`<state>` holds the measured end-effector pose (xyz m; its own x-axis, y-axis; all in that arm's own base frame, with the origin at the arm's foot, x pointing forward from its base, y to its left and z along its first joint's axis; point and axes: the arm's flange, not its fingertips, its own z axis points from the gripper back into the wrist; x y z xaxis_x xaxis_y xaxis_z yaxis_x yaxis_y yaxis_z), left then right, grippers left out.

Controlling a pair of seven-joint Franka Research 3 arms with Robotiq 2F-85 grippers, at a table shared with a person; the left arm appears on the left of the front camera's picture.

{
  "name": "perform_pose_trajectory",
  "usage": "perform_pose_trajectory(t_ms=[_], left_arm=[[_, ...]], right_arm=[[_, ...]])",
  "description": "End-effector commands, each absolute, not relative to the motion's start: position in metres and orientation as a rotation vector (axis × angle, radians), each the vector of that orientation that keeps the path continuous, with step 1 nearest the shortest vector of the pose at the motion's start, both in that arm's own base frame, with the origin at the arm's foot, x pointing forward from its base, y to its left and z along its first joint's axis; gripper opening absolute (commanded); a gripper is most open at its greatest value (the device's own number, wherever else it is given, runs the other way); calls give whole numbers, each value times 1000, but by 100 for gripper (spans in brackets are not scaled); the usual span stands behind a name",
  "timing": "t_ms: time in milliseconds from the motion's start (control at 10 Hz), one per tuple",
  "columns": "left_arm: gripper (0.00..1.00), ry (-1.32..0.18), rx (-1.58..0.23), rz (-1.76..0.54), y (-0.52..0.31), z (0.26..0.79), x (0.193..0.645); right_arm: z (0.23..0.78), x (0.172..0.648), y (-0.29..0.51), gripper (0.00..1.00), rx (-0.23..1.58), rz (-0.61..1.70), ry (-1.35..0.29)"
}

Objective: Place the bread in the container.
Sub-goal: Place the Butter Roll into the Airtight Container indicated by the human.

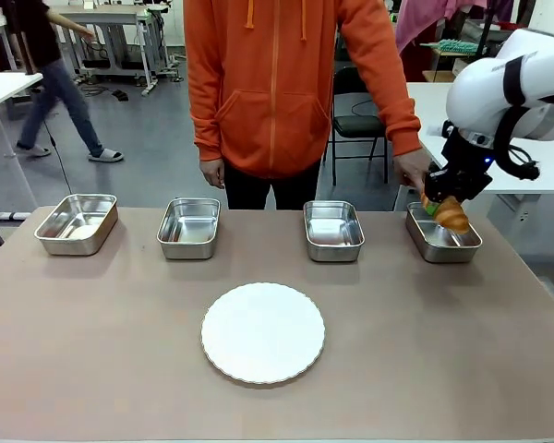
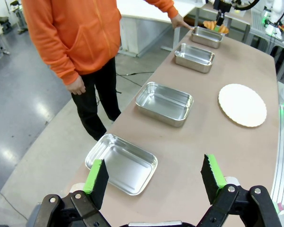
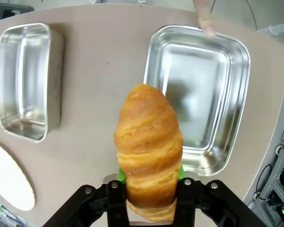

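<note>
On my far left, my left pincer (image 2: 154,182) hangs released above the desk (image 1: 120,369), its green pads (image 2: 95,176) spread wide with nothing between them. Below it in the left wrist view lies the leftmost steel tray (image 2: 122,163), bare inside. In the front view that same tray (image 1: 77,222) sits at the far left of a row along the desk's far edge, with a second tray (image 1: 189,227) beside it.

Nearer to me than the row, at the middle of the desk, rests the round white plate (image 1: 263,332), with nothing on it. Behind the row stands a person in an orange hoodie (image 1: 277,83). A third tray (image 1: 333,230) follows to the right of the middle.

At the right end is the container (image 1: 443,237), and the person's hand (image 1: 412,170) reaches down to its far edge; in my right wrist view a fingertip (image 3: 206,19) touches the container's (image 3: 199,94) rim. My right pincer (image 1: 446,205) is clenched on the bread (image 1: 452,214), grasping it around its middle so that the croissant (image 3: 149,146) juts out on either side of my fingers. The bread is in the air above the container's near left corner, not touching the steel.
</note>
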<state>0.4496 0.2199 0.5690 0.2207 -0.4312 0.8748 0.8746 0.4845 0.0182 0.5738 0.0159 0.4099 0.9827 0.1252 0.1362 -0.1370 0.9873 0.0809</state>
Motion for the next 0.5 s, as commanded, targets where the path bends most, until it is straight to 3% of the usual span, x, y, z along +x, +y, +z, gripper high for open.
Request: perform_pose_trajectory(t_ms=[0,400], left_arm=[[100,-978,-556,-980,219,571,448],[100,-978,-556,-980,219,571,448]], right_arm=[[399,595,14,41,-9,65,-118],[379,607,4,41,-68,68,-118]])
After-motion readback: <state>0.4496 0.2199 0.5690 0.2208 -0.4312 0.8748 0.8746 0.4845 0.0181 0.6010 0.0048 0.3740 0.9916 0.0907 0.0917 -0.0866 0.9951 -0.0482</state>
